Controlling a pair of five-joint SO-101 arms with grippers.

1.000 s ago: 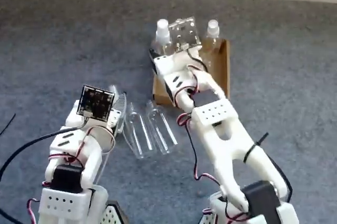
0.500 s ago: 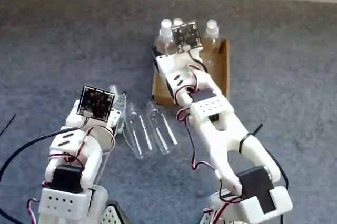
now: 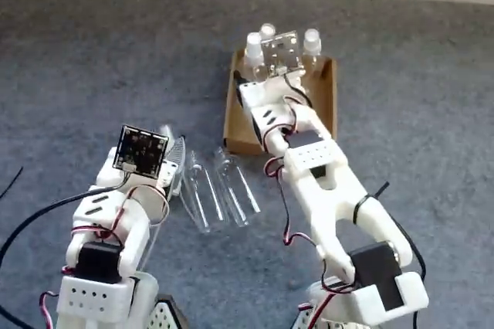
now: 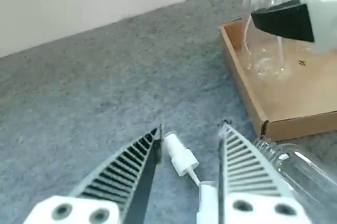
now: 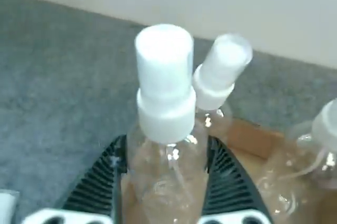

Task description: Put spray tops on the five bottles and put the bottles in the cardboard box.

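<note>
My right gripper [image 5: 166, 182] is shut on an upright clear bottle [image 5: 164, 166] with a white spray top [image 5: 164, 71], held at the far left corner of the cardboard box [image 3: 231, 130]. Two more capped bottles [image 3: 268, 32] [image 3: 312, 40] stand in the box behind and beside it. Two uncapped bottles [image 3: 199, 190] [image 3: 236, 187] lie on the carpet between the arms. My left gripper [image 4: 191, 129] is open and well above the carpet, with a loose white spray top [image 4: 179, 156] lying between its fingers.
Grey carpet covers the whole floor, with open room to the left of the box and at the far right. A pale wall runs along the far edge. A black cable [image 3: 11, 182] lies at the left edge.
My right arm has carried the held bottle to the right, from the box's left wall to over the box floor. The left arm has not moved.
</note>
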